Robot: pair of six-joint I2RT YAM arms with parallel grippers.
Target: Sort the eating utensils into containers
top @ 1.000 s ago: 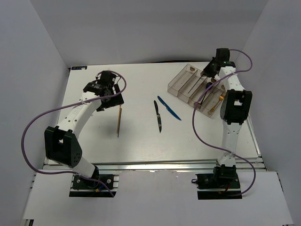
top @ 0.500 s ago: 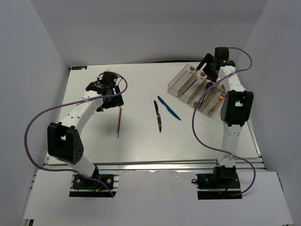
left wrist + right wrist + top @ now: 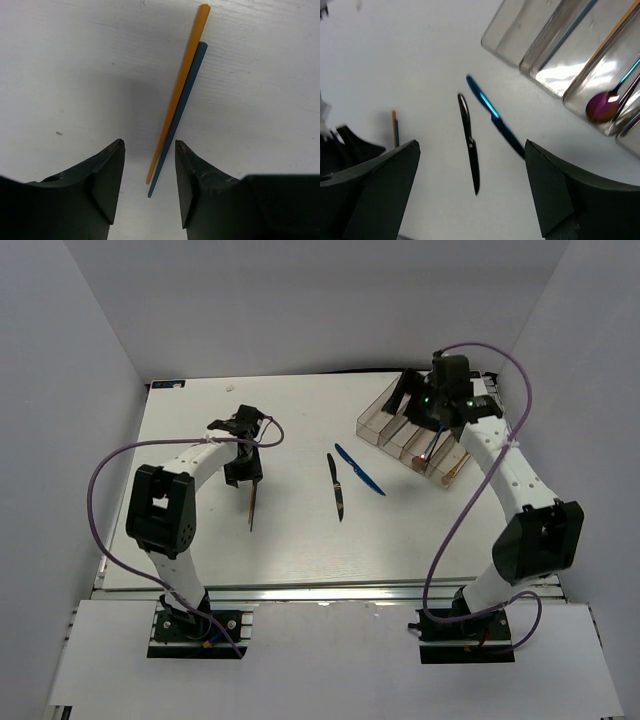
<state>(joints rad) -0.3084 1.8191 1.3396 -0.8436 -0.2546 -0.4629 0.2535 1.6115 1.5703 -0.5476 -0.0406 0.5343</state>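
An orange chopstick (image 3: 181,85) and a dark blue-grey one (image 3: 183,112) lie side by side on the white table, seen from above as one thin pair (image 3: 251,505). My left gripper (image 3: 149,143) (image 3: 243,472) is low over their far end, jaws partly open, one on each side of the tips and touching neither. A black knife (image 3: 337,490) (image 3: 470,147) and a blue knife (image 3: 360,470) (image 3: 494,119) lie mid-table. My right gripper (image 3: 471,145) (image 3: 405,400) hovers wide open and empty by the clear tray (image 3: 378,420) (image 3: 512,37), which holds a purple spoon (image 3: 600,106).
The tray's right compartments hold more cutlery, among it a gold piece (image 3: 455,468). White walls close in the table on three sides. Both arms' purple cables loop above the surface.
My left gripper came down over the chopsticks' end and its jaws narrowed. My right gripper opened, rose from the tray and shifted left.
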